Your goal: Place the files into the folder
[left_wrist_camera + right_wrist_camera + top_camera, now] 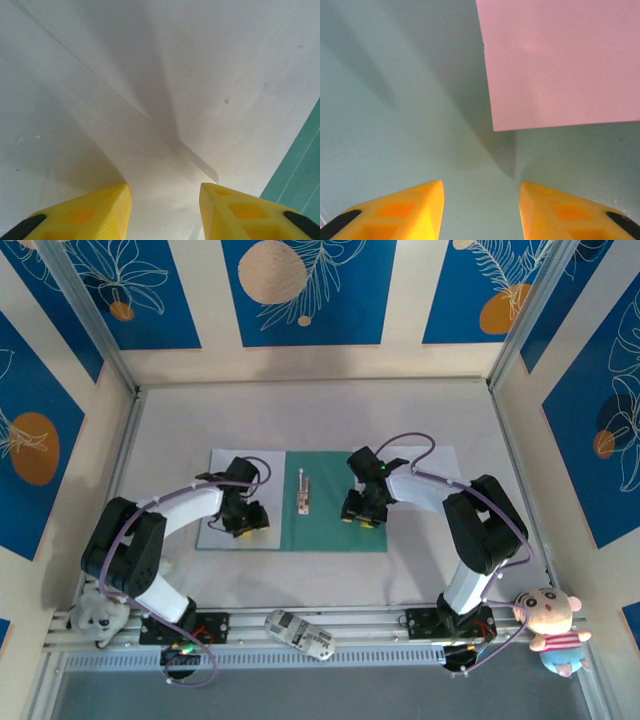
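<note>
on and beside one folder, two files

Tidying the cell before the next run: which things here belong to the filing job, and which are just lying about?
Job:
files
folder

Lying about:
grey plush
pink plush
grey device

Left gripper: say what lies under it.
Under the left gripper lie white sheets, with the teal folder showing beside them. What lies beneath the sheets is covered.
</note>
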Controlling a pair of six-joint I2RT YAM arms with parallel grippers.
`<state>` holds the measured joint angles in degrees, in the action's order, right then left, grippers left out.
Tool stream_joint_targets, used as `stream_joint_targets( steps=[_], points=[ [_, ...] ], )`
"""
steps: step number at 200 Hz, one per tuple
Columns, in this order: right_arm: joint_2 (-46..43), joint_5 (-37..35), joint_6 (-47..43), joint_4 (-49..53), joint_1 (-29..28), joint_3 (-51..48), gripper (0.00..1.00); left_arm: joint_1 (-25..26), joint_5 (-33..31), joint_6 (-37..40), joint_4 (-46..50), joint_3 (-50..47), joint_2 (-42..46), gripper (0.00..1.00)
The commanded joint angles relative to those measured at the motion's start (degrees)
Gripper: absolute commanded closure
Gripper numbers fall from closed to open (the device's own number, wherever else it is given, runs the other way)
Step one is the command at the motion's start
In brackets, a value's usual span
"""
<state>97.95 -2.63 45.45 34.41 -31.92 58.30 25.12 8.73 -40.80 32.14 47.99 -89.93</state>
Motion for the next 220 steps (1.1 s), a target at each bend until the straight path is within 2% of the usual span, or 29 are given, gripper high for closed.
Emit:
stream_joint_targets(
  steps=[1, 56, 94, 158, 220],
  points=[
    [-0.1, 1.8, -1.3, 2.0, 0.7, 2.4, 0.55, 0.4, 0.6, -1.3, 2.6, -0.9, 0.1, 0.58],
    [-4.6, 0.7, -4.4, 6.5, 3.8, 6.7, 0.55, 0.4, 0.4, -1.0, 4.7, 3.2, 0.7, 0.57],
    [-3.6, 0.3, -5.9, 6.6, 7.8, 8.7, 0.55, 0.5, 0.5, -0.9, 5.5, 4.4, 1.1, 0.57],
    [8.9, -0.1, -7.7, 8.3, 14.6, 22.2, 0.54, 0.8, 0.1, -0.5, 5.9, 3.8, 2.0, 0.57],
    [23.8, 0.1, -7.8, 11.9, 14.7, 38.1, 0.54, 0.8, 0.0, -0.3, 6.0, 3.7, 1.8, 0.57]
  ],
)
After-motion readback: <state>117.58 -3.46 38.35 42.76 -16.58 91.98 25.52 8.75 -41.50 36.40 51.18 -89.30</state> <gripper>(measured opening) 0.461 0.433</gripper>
